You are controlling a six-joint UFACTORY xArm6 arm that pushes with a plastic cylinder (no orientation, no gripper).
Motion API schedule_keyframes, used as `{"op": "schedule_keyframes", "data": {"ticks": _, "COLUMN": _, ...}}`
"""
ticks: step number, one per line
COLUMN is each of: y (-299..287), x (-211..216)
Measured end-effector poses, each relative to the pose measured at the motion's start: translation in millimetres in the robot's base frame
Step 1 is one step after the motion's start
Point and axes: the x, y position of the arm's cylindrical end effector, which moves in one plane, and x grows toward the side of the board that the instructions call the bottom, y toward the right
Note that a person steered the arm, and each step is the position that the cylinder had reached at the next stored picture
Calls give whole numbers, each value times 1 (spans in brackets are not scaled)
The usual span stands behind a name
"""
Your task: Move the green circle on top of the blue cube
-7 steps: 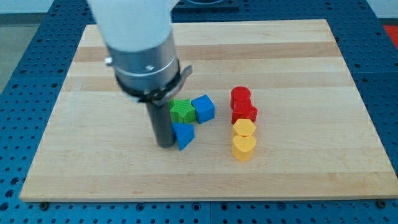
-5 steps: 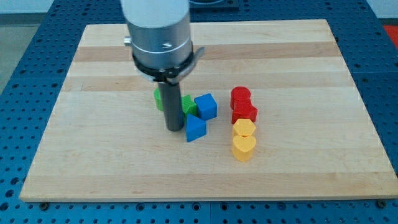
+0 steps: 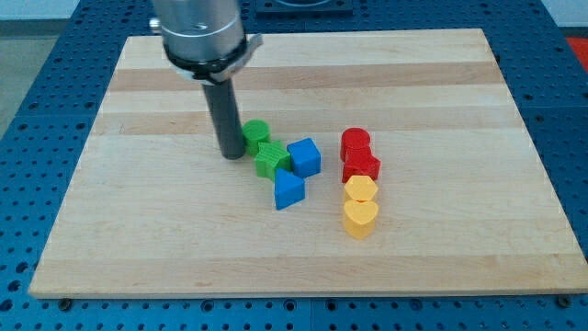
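Pale wooden counter [image 3: 441, 83] on blue perforated metal — no writing is readable. Near frame centre the smooth green circle [image 3: 255, 132] sits just upper left of a green star-like block [image 3: 271, 158], which touches the blue cube [image 3: 304, 157]. My tip [image 3: 231, 154] stands just left of the circle; no fingers exist.

Bright, even light from overhead fills the view. The wooden worktop [image 3: 441, 83] shows no glare, and the blocks cast only faint, short shadows. Focus is sharp throughout, with no blur or visible edge distortion.
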Motion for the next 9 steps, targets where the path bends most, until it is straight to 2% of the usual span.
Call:
{"op": "schedule_keyframes", "data": {"ticks": 1, "y": 3, "x": -1}}
{"op": "schedule_keyframes", "data": {"ticks": 3, "y": -27, "x": -67}}
{"op": "schedule_keyframes", "data": {"ticks": 7, "y": 29, "x": -23}}
{"op": "schedule_keyframes", "data": {"ticks": 8, "y": 32, "x": -23}}
{"op": "schedule_keyframes", "data": {"ticks": 9, "y": 32, "x": -49}}
